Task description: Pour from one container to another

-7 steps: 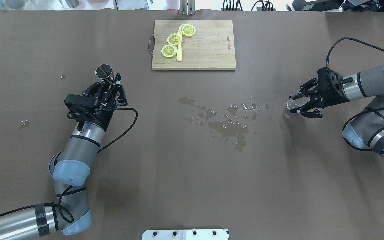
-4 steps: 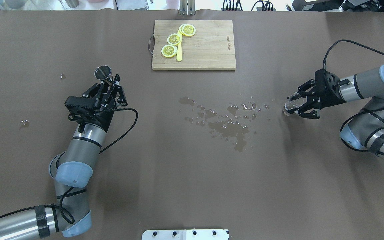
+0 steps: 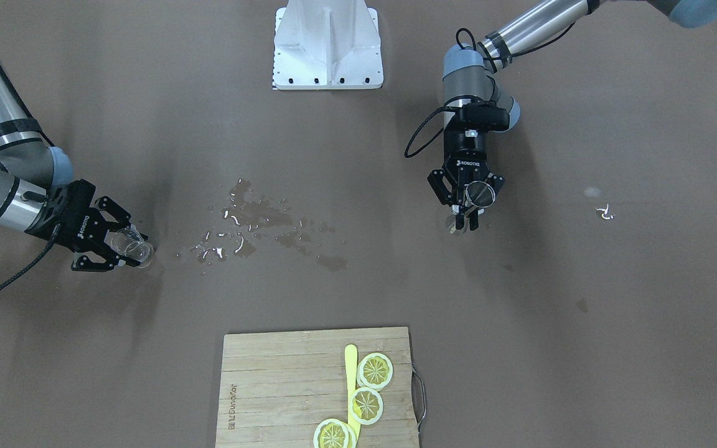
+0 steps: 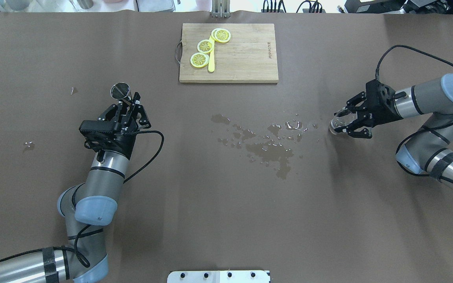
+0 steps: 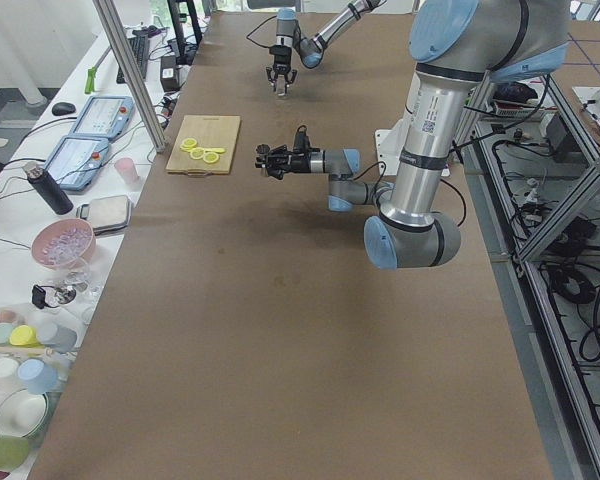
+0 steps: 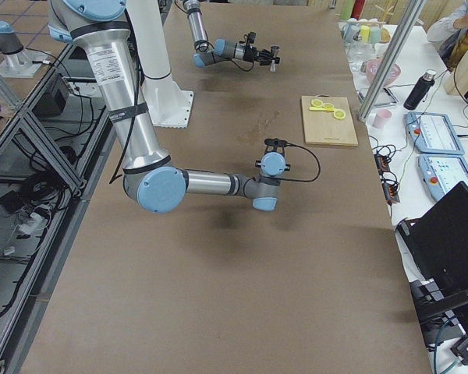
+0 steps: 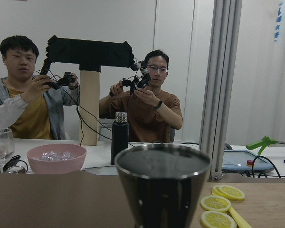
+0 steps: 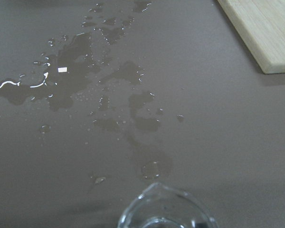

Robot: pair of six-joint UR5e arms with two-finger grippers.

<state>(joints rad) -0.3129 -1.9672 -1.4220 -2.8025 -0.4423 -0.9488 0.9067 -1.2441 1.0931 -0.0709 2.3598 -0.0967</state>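
My left gripper [image 4: 126,103] is shut on a small steel cup [image 4: 120,90], held upright above the table's left part; the same gripper [image 3: 465,214] and cup [image 3: 480,194] show in the front view. The cup's dark rim [image 7: 162,164] fills the bottom of the left wrist view. On the right side my right gripper [image 4: 344,122] is shut on a clear glass beaker [image 4: 338,123], upright with its mouth up. Front view: the gripper [image 3: 126,244] and glass [image 3: 133,244] sit low over the table. Only the glass's spout [image 8: 165,209] shows in the right wrist view.
A puddle with scattered drops [image 4: 269,147] lies mid-table, just left of the glass. A wooden cutting board [image 4: 246,59] with lemon slices [image 4: 205,46] and a yellow knife stands at the far centre. Small drops [image 4: 29,145] mark the left side.
The right gripper has carried the glass leftward, closer to the puddle. The left arm has shifted slightly with the cup still in its grip.
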